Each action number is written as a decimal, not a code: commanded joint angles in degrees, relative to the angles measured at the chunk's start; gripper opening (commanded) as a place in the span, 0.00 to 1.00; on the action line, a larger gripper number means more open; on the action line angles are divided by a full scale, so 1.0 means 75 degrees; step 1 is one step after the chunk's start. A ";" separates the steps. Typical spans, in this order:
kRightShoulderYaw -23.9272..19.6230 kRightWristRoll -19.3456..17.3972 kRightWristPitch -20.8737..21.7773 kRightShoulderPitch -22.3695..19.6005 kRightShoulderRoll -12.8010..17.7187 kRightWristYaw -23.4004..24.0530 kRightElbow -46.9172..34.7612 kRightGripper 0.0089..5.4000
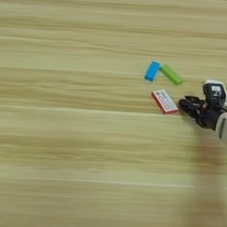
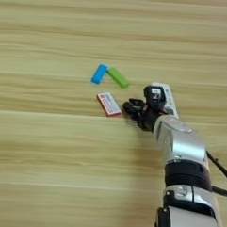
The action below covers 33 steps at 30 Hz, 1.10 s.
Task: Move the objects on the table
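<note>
Packet [image 2: 109, 104], red-edged, flat on worktop [image 2: 47, 149], just left of claw [image 2: 130, 108]; long axis slanting toward lower right. Claw's grip: empty.

A light wooden table [image 2: 46, 168] fills the whole view, its grain running in pale and darker horizontal stripes. The light is soft and even. A faint, blurred shadow lies on the wood just below the tool [image 2: 134, 109], trailing toward the bottom edge.
</note>
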<state>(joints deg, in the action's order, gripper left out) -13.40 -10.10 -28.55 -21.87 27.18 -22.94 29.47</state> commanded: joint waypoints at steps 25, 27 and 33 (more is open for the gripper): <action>-0.0052 -0.0148 -0.0053 -0.0237 0.0123 0.0014 -0.1137 0.46; -0.0017 -0.0138 -0.0116 -0.0242 0.0109 0.0022 -0.1360 0.46; 0.0214 -0.0055 -0.0283 -0.0359 0.0033 0.0017 -0.1937 0.46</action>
<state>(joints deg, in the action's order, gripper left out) -11.91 -10.70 -31.86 -19.99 25.95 -23.06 18.95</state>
